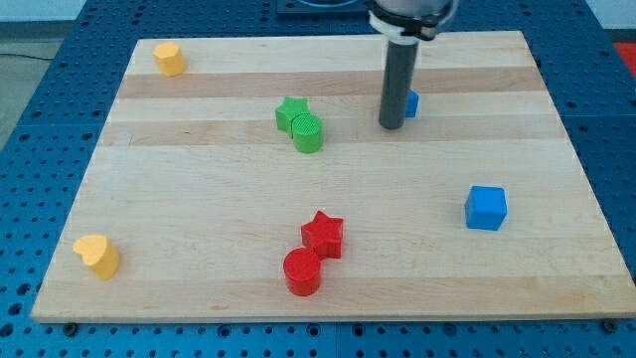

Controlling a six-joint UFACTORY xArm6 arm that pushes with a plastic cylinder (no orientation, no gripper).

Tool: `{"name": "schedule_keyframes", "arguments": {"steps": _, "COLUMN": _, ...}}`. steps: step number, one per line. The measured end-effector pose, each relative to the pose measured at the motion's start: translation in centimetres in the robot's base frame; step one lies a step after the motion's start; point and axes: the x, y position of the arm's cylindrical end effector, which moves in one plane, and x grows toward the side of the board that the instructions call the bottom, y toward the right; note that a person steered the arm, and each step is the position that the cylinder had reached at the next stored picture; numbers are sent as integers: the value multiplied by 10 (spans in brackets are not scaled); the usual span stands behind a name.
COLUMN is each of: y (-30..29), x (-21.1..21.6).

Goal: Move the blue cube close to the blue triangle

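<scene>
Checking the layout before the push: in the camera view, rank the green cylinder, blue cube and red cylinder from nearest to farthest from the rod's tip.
From my tip:
1. Green cylinder, to the view's left of it.
2. Blue cube, toward the view's bottom right.
3. Red cylinder, near the view's bottom edge, to the left.

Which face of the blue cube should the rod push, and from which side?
Judging by layout: contact the blue cube on its lower-right face, coming from the view's bottom right. The blue triangle sits up-left, half hidden behind my tip, so that drives it there.

Dark cylindrical rod; my tip blunt.
</scene>
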Motion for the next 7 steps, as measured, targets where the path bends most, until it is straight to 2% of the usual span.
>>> {"name": "schedule_keyframes", "arguments": {"steps": 1, "y": 4, "x": -12}}
{"name": "schedule_keyframes", "arguments": {"steps": 2, "y": 48, "x": -39}}
{"name": "schedule_keyframes", "arguments": {"steps": 3, "y": 69, "x": -84}}
{"name": "schedule_keyframes", "arguments": {"steps": 4, "y": 70, "x": -104}}
{"name": "schedule_keyframes", "arguments": {"steps": 5, "y": 101, "x": -8}}
{"name": "schedule_keyframes", "arguments": {"steps": 6, "y": 124, "x": 125}}
{"name": "schedule_keyframes", "arguments": {"steps": 7, "y": 160, "x": 178}}
